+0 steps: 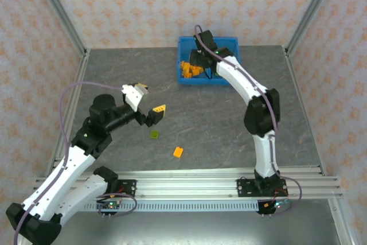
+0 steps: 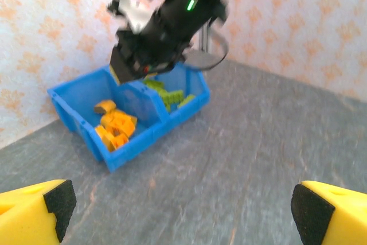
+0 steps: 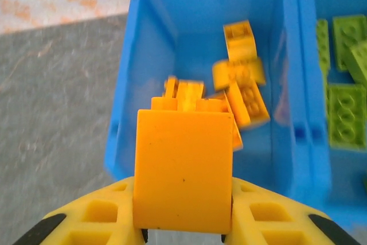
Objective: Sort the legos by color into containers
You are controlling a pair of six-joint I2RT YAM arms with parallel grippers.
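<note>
Your right gripper (image 3: 183, 230): pinching an orange brick (image 3: 183, 170) above the blue bin's (image 3: 121, 113) orange-filled compartment (image 3: 195, 21).
Your left gripper (image 2: 180, 213): spread wide above the table (image 2: 258, 142).

White arms (image 1: 238, 78), black joints (image 1: 261, 113), yellow gripper fingers (image 2: 28, 216) (lilac cables (image 1: 62, 113))

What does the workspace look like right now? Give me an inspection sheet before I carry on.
Surface: grey table, two bricks left on it.
Job's things: blue bin at the far edge; orange pile in one compartment, green pile in the other; loose orange brick and loose green brick on the table.
Clutter: nothing seen.
Grippers: left gripper open, empty; right gripper shut on held orange brick over the orange compartment.
Cables: lilac cable looped off the left arm.
Surroundings: patterned walls, aluminium frame.
</note>
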